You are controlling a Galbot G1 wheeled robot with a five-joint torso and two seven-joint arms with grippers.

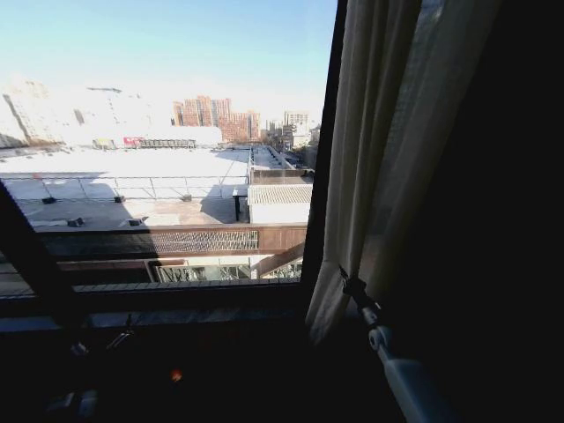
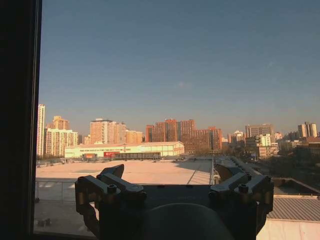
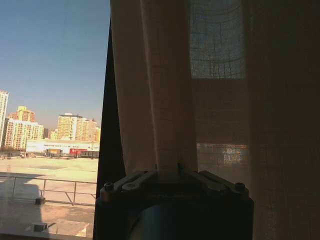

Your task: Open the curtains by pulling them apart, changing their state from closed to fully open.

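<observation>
The sheer cream curtain (image 1: 374, 167) hangs gathered at the right side of the window, its folds bunched just beside the black vertical frame bar (image 1: 322, 150); to the right of it a dark drape (image 1: 493, 176) fills the rest of the head view; the glass to the left of the bar stands uncovered, showing flat rooftops and distant apartment blocks under a clear sky. The right end effector (image 1: 354, 286) reaches up from the lower right on its white arm and meets the curtain low down, near the sill; in the right wrist view its fingers (image 3: 167, 175) are drawn together, pinching a narrow fold of the curtain (image 3: 165, 100) between them. The left end effector (image 2: 170, 182) hangs before the bare pane with its two fingers spread wide apart and nothing between them; the dark window frame (image 2: 20, 120) runs along one edge of that view.
</observation>
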